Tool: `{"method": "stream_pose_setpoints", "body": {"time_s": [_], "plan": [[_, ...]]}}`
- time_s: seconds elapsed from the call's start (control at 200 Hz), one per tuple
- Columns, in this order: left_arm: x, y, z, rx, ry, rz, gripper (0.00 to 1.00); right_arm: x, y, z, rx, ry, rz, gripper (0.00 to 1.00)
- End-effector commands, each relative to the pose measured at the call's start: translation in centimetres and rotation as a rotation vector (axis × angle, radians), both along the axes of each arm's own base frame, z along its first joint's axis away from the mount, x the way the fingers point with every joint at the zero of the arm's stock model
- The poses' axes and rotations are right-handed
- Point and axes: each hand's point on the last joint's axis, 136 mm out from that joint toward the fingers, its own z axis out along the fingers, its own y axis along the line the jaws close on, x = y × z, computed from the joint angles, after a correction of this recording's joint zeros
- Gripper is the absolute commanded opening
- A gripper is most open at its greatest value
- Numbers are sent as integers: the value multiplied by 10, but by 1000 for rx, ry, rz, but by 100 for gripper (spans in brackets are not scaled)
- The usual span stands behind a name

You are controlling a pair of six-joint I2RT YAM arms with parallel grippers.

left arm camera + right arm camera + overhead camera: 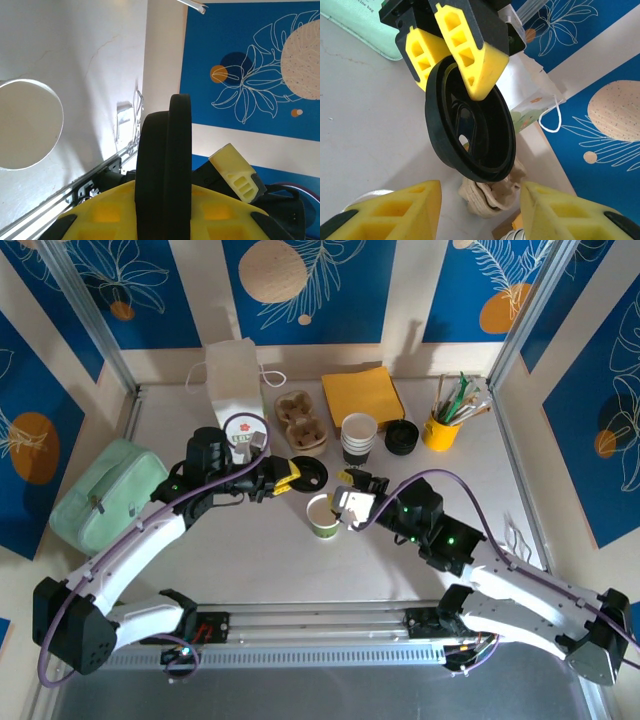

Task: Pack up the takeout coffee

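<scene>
My left gripper (287, 477) is clamped on the black lid (470, 135), pinching it by 1 spot on its rim, so the lid hangs nearly on edge with its hollow underside turned toward my other arm. The cup (322, 515) stands upright and uncovered on the table (250, 570), just beside and in front of the lid. My right gripper (347, 502) sits close by the lid with its 2 fingers partly open and nothing pinched between them.

As I judge it, the step is handing over the lid to cap the cup before it goes anywhere near the white bag (235, 380) at the back. To do it well I should first hold the lid still and pass it to my right gripper. My right fingers ought to close gently on the lid's rim to take it over. Because I grip 1 edge only, I should press evenly, or the lid will seat crooked.
</scene>
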Motion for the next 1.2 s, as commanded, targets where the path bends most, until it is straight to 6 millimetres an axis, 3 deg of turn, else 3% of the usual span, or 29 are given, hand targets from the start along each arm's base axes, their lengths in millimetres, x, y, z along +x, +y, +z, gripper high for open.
{"method": "stream_pose_setpoints", "body": {"time_s": [0.0,0.635,1.196], "plan": [[-3,1,17,-40,-28,-14,9,2,4,13,2,-62,-1,47],[-8,-2,22,-34,-36,-29,9,13,15,27,1,-118,-22,39],[-9,-8,30,-54,-42,-52,9,21,20,25,-48,-171,-28,32]]}}
